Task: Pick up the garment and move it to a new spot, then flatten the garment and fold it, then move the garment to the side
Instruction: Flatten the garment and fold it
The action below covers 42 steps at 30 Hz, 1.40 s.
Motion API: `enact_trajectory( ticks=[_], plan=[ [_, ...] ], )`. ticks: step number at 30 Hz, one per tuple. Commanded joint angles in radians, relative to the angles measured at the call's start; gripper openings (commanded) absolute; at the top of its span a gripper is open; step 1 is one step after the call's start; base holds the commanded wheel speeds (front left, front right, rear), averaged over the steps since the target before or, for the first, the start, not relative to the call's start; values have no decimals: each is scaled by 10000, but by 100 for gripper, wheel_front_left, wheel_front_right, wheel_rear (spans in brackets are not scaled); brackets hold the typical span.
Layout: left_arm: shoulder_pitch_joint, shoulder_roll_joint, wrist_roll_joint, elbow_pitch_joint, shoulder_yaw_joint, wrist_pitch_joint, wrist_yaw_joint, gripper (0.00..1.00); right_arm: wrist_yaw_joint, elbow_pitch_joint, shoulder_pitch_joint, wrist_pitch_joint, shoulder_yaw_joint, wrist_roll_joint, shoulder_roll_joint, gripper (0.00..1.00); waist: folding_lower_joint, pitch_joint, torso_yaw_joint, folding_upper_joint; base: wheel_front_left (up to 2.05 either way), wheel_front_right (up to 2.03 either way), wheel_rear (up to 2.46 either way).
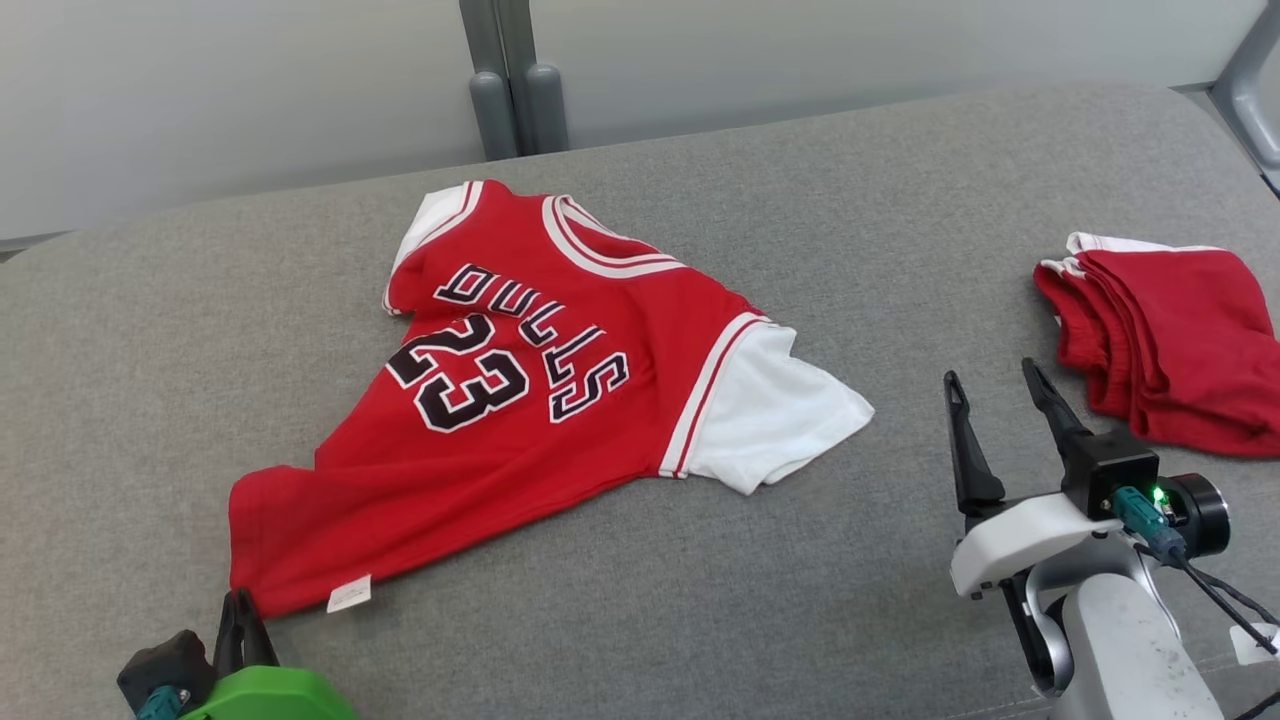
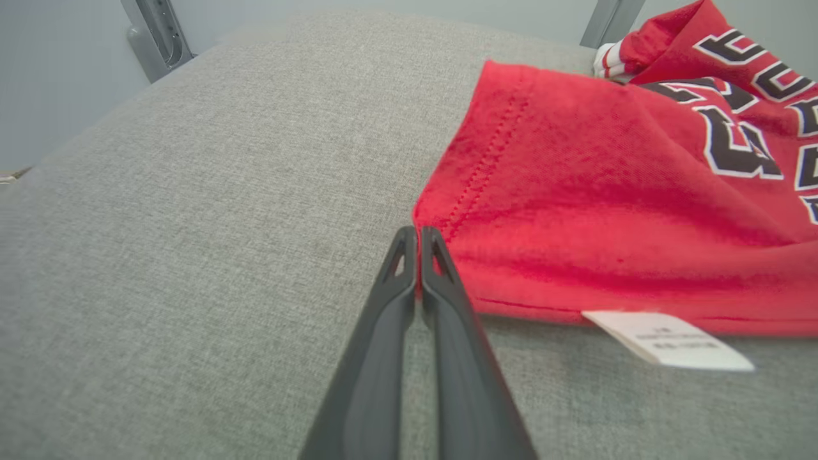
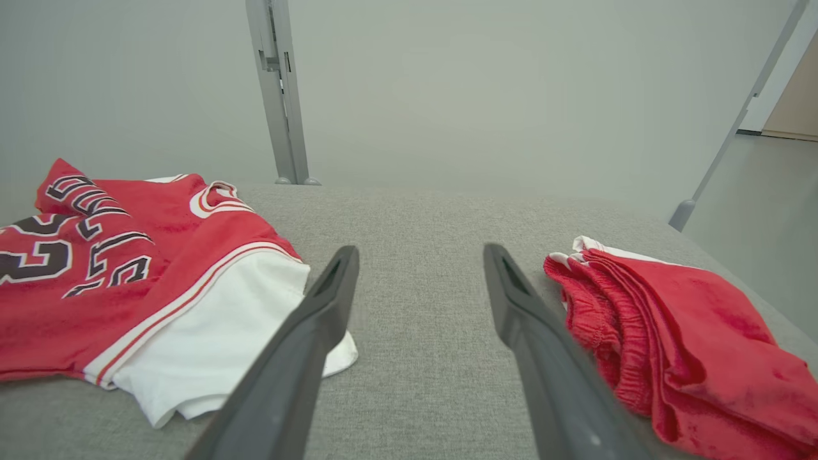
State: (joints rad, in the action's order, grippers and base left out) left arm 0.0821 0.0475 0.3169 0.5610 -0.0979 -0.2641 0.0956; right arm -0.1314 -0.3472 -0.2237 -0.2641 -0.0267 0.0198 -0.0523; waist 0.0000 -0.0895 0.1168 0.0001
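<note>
Left fingers point(image 2: 377, 338) tight on jersey point(image 1: 520, 400) corner; red shorts point(image 1: 1170, 340) well apart.

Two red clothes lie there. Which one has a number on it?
The jersey in the middle: it shows a black 23 and white sleeves. The red bundle at the right is plain.

Red jersey point(image 1: 520, 400) spread on grey cushion point(image 1: 150, 330) (lettering tilted down to the right); left gripper point(image 1: 240, 602) closed on its hem corner; right gripper point(image 1: 991, 372) spread wide near folded red shorts point(image 1: 1170, 340).
</note>
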Motion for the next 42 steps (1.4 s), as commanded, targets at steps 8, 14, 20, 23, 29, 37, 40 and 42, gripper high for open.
enact_trajectory(
  ticks=[8, 14, 20, 23, 29, 37, 40, 42],
  plan=[
    [-303, 54, -1111, -883, -92, 0, -45, 100, 14, 370, 481, 0, 1155, -908, 2, 100, 0, 544, -27, -1, 0, 0, 0],
    [-549, 57, -1254, -1309, 409, 0, -32, 100, 14, 373, 684, 0, 1700, -1244, 5, 100, 0, 715, -90, -1, 0, 0, 0],
    [-734, 56, -1168, -1254, 595, 0, 53, 100, 14, 163, 796, 0, 1885, -1347, 5, 100, 0, 788, -196, -1, 0, 0, 0],
    [-759, 57, -1097, -1199, 665, 0, 79, 100, 14, 95, 831, 0, 1836, -1381, 7, 100, 0, 784, -257, -1, 0, 0, 0],
    [-616, 56, -868, -940, 737, 2, 61, 100, 14, -17, 672, 0, 1815, -1357, 7, 100, 0, 551, -334, -1, 0, 0, 0],
    [4, 57, -537, -392, 743, 0, 151, 100, 14, -361, 145, 0, 1721, -1190, 7, 100, 0, -342, -364, -1, 0, 0, 0],
    [191, 59, -386, -93, 720, 0, 200, 100, 14, -479, -3, 0, 1646, -1128, 8, 100, 0, -615, -408, -1, 0, 0, 0],
    [308, 59, -258, 92, 681, 0, 188, 100, 14, -530, -93, 0, 1560, -1097, 6, 100, 0, -785, -443, -1, 0, 0, 0]
  ],
)
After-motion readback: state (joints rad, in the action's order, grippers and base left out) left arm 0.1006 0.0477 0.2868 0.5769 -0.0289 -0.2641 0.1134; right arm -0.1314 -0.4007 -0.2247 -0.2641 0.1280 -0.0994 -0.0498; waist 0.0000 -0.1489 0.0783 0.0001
